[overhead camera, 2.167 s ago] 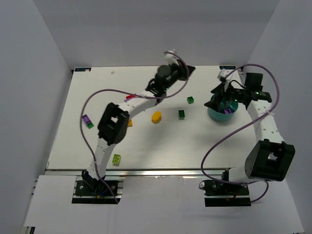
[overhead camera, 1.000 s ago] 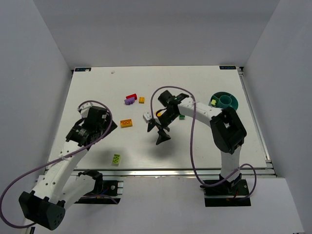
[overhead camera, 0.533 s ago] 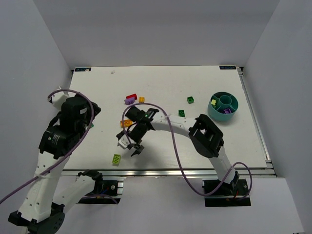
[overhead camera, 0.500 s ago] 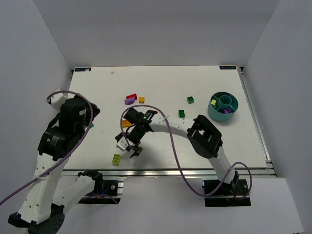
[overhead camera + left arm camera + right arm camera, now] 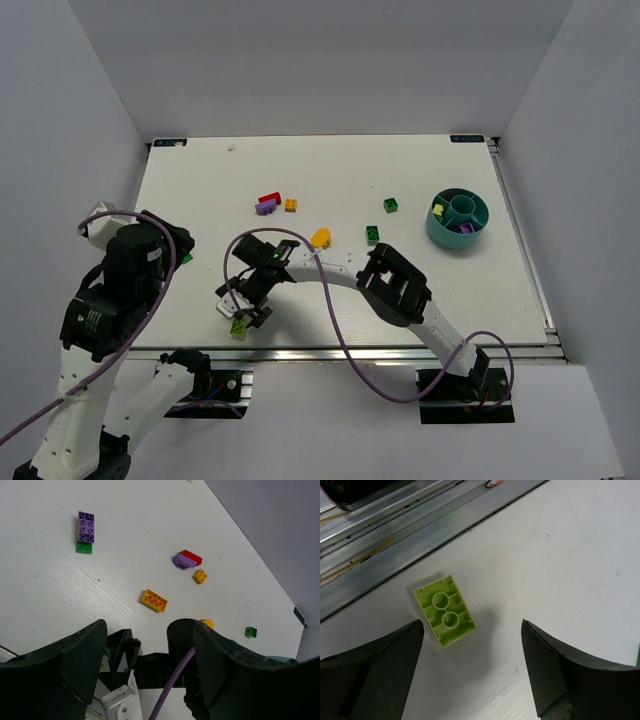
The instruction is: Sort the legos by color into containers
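At the far left, the left gripper (image 5: 150, 645) is hanging above the table (image 5: 330, 170) with its jaws spread wide and nothing between them. Below it, a purple brick (image 5: 86, 527) is lying end to end with a small green brick (image 5: 84, 547), the two touching. An orange brick (image 5: 153, 600) is sitting a little further in.

Next, near the front edge, the right arm is reaching across to the left half of the table. The right gripper (image 5: 472, 645) is hovering low over a lime brick (image 5: 447, 615), fingers parted and gripping nothing. The lime brick is lying upside down, hollow side up, just beside the metal rail (image 5: 380, 525) and clear of both fingers.

Toward the middle, a red brick (image 5: 270, 199) is touching a purple wedge (image 5: 264, 209), with a small orange brick (image 5: 290, 205) just beside them. The orange-yellow oval piece (image 5: 321, 237) is resting nearby. Two dark green bricks (image 5: 390, 205) (image 5: 372, 233) are sitting apart from each other further right.

At the right, the teal bowl (image 5: 432, 228) is standing near the table edge, holding a yellow piece (image 5: 438, 209) and a purple piece (image 5: 462, 229) in its outer ring.
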